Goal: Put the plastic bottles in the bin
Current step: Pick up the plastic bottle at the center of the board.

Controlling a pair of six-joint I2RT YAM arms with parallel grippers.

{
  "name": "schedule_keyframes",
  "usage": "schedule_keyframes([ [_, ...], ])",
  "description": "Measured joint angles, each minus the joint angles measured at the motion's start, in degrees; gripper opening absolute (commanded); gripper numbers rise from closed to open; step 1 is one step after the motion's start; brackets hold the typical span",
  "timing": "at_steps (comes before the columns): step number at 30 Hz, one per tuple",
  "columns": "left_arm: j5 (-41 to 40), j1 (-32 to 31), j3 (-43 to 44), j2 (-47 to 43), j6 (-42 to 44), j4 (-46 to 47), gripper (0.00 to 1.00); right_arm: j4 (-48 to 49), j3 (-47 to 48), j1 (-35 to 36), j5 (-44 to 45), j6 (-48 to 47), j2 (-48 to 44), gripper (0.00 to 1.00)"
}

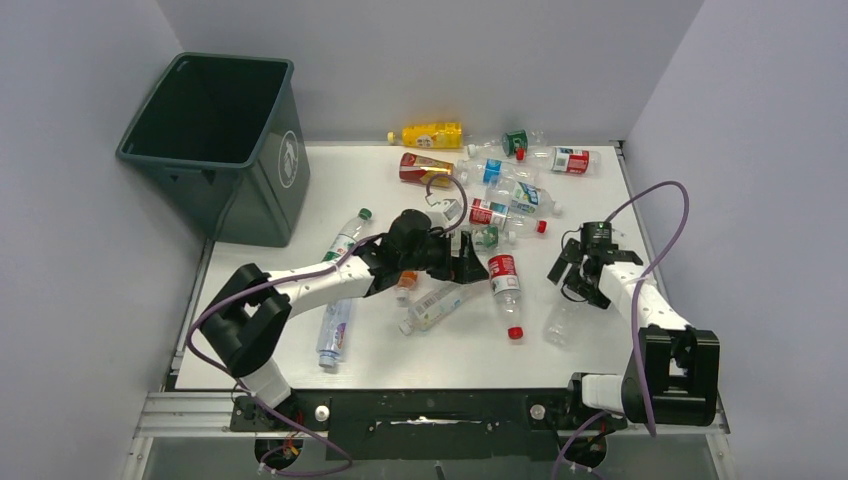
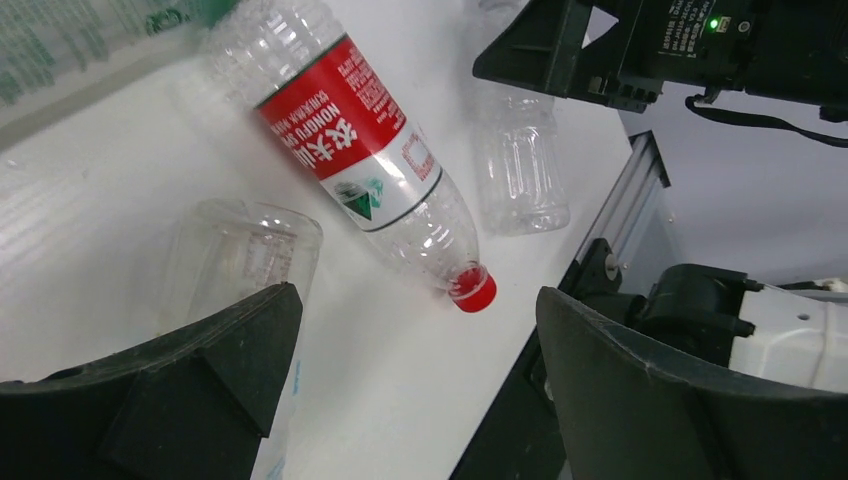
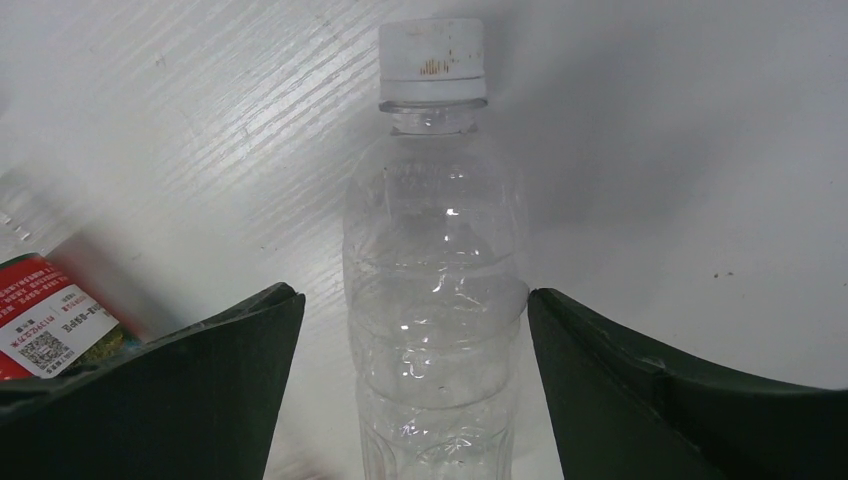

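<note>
The dark green bin (image 1: 215, 140) stands at the table's far left corner. Several plastic bottles lie scattered over the table. My right gripper (image 3: 412, 300) (image 1: 575, 285) is open astride a clear, label-less bottle (image 3: 435, 300) (image 1: 562, 322) with a white cap. Its right finger (image 3: 640, 400) is at the bottle's side and the left finger (image 3: 200, 390) stands apart from it. My left gripper (image 2: 418, 295) (image 1: 472, 268) hangs open and empty over mid-table. Just beyond it lies a red-labelled bottle (image 2: 370, 160) (image 1: 507, 280) with a red cap.
A yellow bottle (image 1: 432, 134), a red-gold one (image 1: 425, 168) and several clear ones lie at the back. A green-capped bottle (image 1: 347, 235) and a blue-labelled one (image 1: 335, 330) lie on the left. Two clear bottles (image 2: 240, 250) (image 2: 515, 160) flank the red-labelled one. The table's near edge (image 2: 590, 250) is close.
</note>
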Motion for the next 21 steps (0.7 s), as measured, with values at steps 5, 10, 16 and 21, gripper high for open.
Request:
schedule_keyframes([
  [5,2.9,-0.9,-2.3,0.0,-3.4,3.1,0.89,1.9,-1.1,0.0,-2.4,-0.7,-0.5,0.66],
  [10,3.2,-2.7,-3.2,-0.8,-5.7,5.5,0.89,4.5,-1.7,-0.6,-5.5,-1.7,-0.3,0.47],
  [16,3.2,-2.6,-6.0,-4.2,-9.2,7.9,0.89,6.4,-1.7,-1.1,-9.5,-3.0,-0.5,0.39],
  [21,2.0,-5.0,-6.0,-5.6,-8.0,8.7,0.92,4.7,1.8,-1.0,-12.4,-3.9,-2.4,0.4],
])
